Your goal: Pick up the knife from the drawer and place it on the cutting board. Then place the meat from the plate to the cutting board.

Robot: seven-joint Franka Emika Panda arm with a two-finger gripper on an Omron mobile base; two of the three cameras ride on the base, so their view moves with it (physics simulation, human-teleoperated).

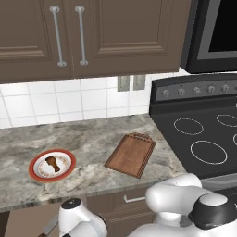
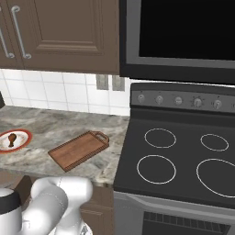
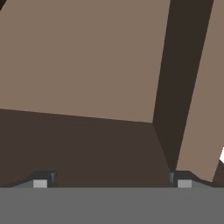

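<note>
My gripper (image 3: 111, 183) is open and reaches down into the drawer (image 3: 87, 57), with nothing between its fingertips (image 3: 41, 182). The hand view looks at the drawer's light wood floor and dark walls. The drawer's light inside (image 1: 28, 222) shows under the counter edge. A thin grey sliver (image 1: 50, 226) lies there beside my arm; I cannot tell whether it is the knife. The cutting board (image 1: 131, 155) (image 2: 78, 150) lies bare on the counter. The meat (image 1: 53, 163) (image 2: 11, 139) rests on the orange-rimmed plate (image 1: 33, 166) (image 2: 26, 137), left of the board.
A black stove (image 1: 203, 139) (image 2: 183, 160) stands right of the counter, with a microwave (image 2: 183, 32) above it. Dark wall cabinets (image 1: 69, 37) hang over the counter. A smaller drawer front (image 1: 134, 199) sits below the board. My white arm (image 2: 50, 202) fills the near foreground.
</note>
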